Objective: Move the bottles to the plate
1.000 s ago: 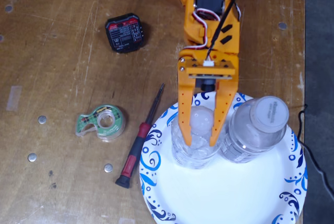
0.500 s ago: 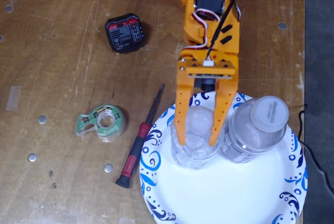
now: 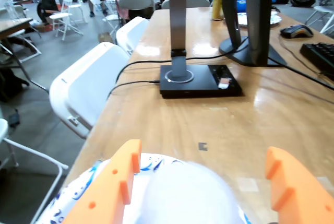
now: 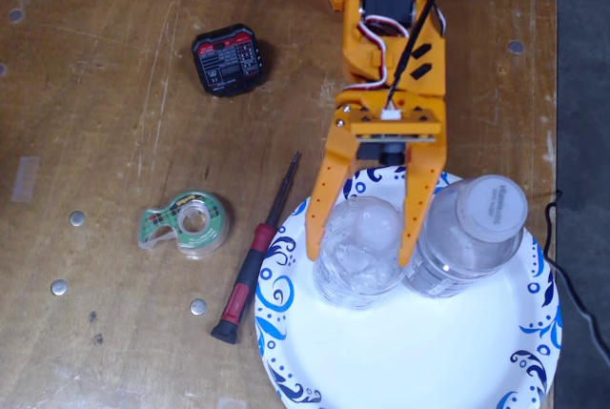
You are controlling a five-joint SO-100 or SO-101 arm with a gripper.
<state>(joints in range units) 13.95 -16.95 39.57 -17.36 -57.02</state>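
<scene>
Fixed view: bottle between my fingers [image 4: 357,249] stands upright on the plate [image 4: 419,361], near its upper-left rim; it looks clear, and I cannot make out its cap from above.
Second bottle: [image 4: 472,233] also upright on the plate, just right of my right-hand finger, its white cap facing the camera.
Fingers: my gripper [image 4: 361,253] straddles the first bottle, one orange finger [image 4: 327,201] on each side; spread about as wide as the bottle. Whether the pads press yet, I cannot tell.
Wrist view: blurred pale dome of the bottle [image 3: 188,195] sits centred low between my two orange fingers [image 3: 112,187], with clear gaps showing on both sides; blue-patterned plate rim [image 3: 78,192] beneath.
Why so placed: my judgement is that both bottles are on the plate, and my gripper is closing on the first; next move is gripping it without tipping either one.
Risk: the second bottle is close to my finger and could be nudged.
Surroundings: screwdriver [image 4: 255,255] beside the plate's left rim, tape dispenser [image 4: 186,222] further left, black tester [image 4: 228,60] well apart on the wooden table [image 4: 95,94].
</scene>
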